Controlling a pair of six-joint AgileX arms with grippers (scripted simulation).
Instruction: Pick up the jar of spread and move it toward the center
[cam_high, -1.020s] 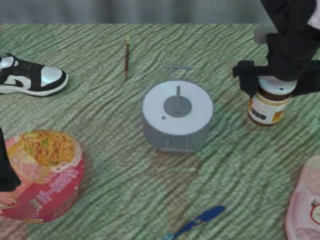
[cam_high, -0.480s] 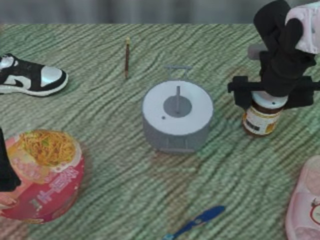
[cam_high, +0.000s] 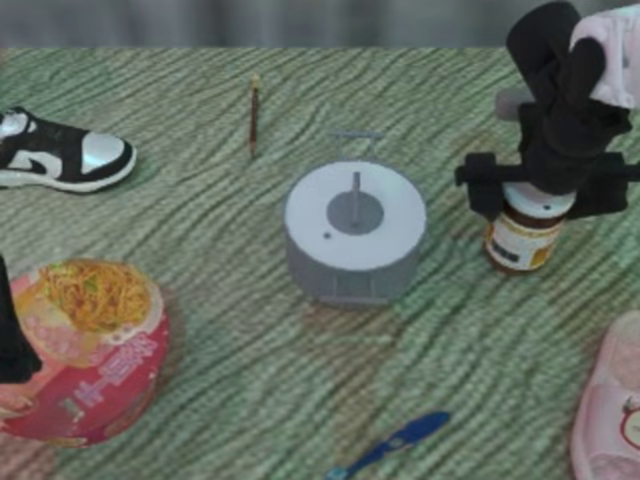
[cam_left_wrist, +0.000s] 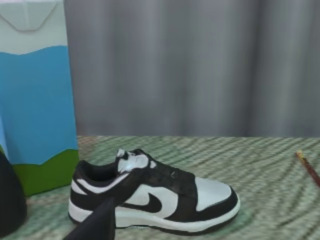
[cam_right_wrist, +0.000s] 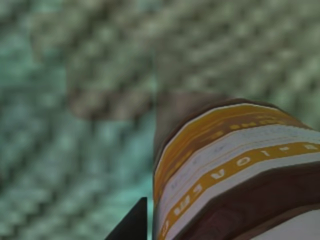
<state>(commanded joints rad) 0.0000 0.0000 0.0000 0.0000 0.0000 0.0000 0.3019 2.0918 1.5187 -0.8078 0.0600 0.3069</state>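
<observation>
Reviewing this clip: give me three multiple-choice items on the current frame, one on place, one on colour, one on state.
1. Where is the jar of spread?
A. right of the grey cylinder
B. beside the noodle cup
C. next to the sneaker

2. What colour is the toothbrush?
A. red
B. blue
C. white

3. What is the right gripper doing?
A. parked away from the table
B. gripping the pencil
C. set over the jar's lid

Answers: 1 A, the jar sits at the top view's right; 2 B, it shows blue on the green cloth; 3 C, the gripper covers the jar's top.
</observation>
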